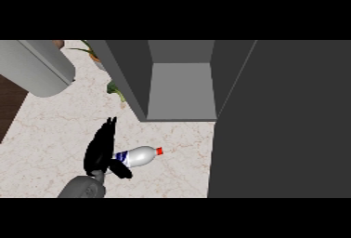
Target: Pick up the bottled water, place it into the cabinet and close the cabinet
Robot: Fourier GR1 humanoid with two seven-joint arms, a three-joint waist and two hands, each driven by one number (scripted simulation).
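The left hand (103, 151) comes up from the lower edge on a grey forearm (82, 187), its black fingers stretched upward and its thumb curling low around the base of the water bottle (139, 156). From this angle the hand looks still open at the bottle's bottom end, though the dark fingers blur together and are hard to make out. The bottle lies on its side on the pale marble counter (48, 135), its red cap (159, 150) pointing right toward the cabinet (179, 83), with a blue band near the hand. The cabinet stands open just above the bottle, its grey interior visible, and its dark door (288, 121) fills the right side of the view, cut off at the edge. At upper left a large grey cylinder (37, 65) is partly out of view, and a green plant (116, 90) peeks out beside the cabinet wall, mostly hidden. The right hand does not show.
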